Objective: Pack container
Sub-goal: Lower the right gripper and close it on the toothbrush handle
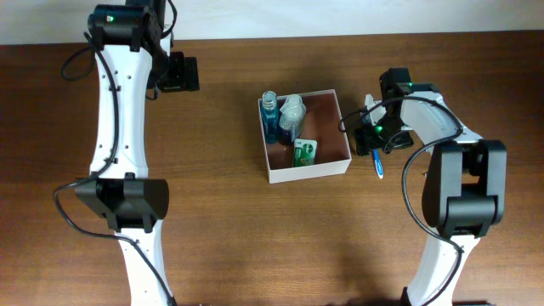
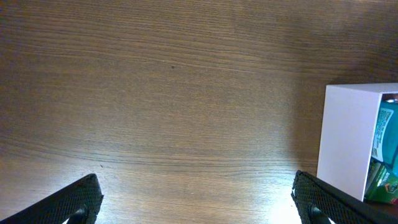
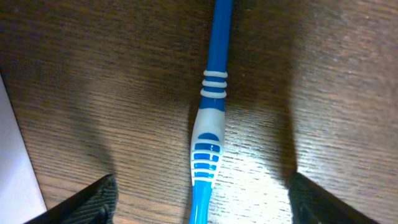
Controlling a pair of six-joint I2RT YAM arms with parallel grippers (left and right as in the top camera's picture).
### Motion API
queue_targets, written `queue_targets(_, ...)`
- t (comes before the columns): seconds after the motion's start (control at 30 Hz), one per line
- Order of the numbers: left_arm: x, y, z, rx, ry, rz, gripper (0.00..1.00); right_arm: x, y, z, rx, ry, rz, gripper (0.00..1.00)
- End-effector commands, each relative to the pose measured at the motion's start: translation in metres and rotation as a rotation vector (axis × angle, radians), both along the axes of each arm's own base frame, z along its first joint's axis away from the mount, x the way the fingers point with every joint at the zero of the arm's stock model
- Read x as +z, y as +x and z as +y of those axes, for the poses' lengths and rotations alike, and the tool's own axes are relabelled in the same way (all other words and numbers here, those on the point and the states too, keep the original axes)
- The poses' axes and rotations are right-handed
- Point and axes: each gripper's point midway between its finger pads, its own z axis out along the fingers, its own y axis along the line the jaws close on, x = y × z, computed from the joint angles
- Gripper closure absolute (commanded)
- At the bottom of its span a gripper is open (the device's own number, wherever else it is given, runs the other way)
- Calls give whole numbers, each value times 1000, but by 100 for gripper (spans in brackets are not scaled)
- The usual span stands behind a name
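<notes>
The container point(image 1: 308, 172), a white-walled box with a reddish-brown inside, sits mid-table and shows in the left wrist view as a white wall point(image 2: 348, 137). It holds a blue bottle point(image 1: 269, 116), a clear bottle point(image 1: 291, 110) and a green packet point(image 1: 304, 152). A blue and white toothbrush point(image 1: 378, 164) lies on the table just right of the box. My right gripper point(image 1: 371, 136) is low over it, open, and the toothbrush handle point(image 3: 208, 137) runs between the fingers without touching them point(image 3: 205, 202). Far left of the box, my left gripper point(image 1: 180, 74) stands open over bare wood point(image 2: 199, 199).
A brown wooden table point(image 1: 255, 238) carries everything. The container's right wall point(image 3: 15, 149) stands close on the left of my right gripper. Both white arm bases stand at the near edge, left point(image 1: 127, 204) and right point(image 1: 463, 195).
</notes>
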Motion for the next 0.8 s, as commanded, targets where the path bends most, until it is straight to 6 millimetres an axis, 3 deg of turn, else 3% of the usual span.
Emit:
queue_targets(0.0,13,-4,0,8,-11,-27,1,-8,-5,2,0,14,22,23)
queue_targets(0.17,13,-4,0,8,-11,-27,1,-9,-5,-2,-1,-14,21,34)
queue_targets(0.33,13,-4,0,8,-11,-27,1,-9,-5,-2,-8,-13,22,60)
queue_targets(0.77,13,-4,0,8,-11,-27,1,-9,-6,-6,-9,-40,24,70)
